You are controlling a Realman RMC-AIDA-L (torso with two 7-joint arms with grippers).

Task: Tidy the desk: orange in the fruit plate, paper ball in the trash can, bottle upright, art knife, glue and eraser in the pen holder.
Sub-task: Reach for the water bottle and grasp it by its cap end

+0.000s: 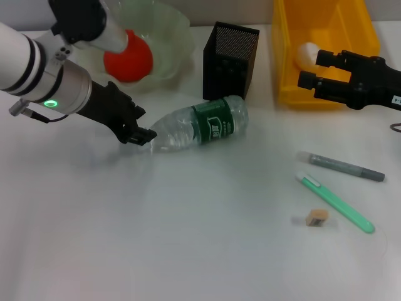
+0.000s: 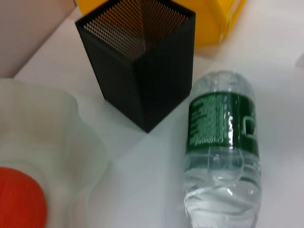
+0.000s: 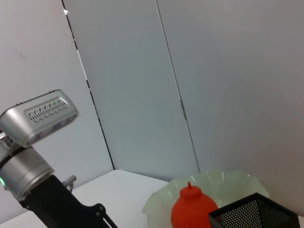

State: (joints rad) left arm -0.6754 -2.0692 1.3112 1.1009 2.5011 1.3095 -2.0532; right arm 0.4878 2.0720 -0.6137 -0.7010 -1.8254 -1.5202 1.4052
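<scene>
The bottle point(image 1: 200, 128) point(image 2: 221, 142) lies on its side in the middle of the desk, cap end toward my left gripper point(image 1: 141, 125). That gripper is open right at the cap end, and the cap itself is hidden. The orange point(image 1: 128, 56) point(image 2: 19, 199) point(image 3: 192, 209) rests in the fruit plate point(image 1: 169, 37) point(image 2: 47, 133) point(image 3: 223, 183). The paper ball point(image 1: 307, 51) lies inside the trash can point(image 1: 285, 94) point(image 2: 213, 19). My right gripper point(image 1: 315, 69) hovers open at the can's front wall, holding nothing. The grey glue point(image 1: 344, 166), green art knife point(image 1: 335, 202) and eraser point(image 1: 316, 217) lie at the right front. The pen holder point(image 1: 230, 59) point(image 2: 142, 61) point(image 3: 256, 213) stands upright behind the bottle.
The pen holder stands close to the bottle's base, between the fruit plate and the trash can. A dark cable point(image 1: 395, 127) shows at the right edge. My left arm point(image 3: 38, 123) shows in the right wrist view, against a pale wall point(image 3: 213, 71).
</scene>
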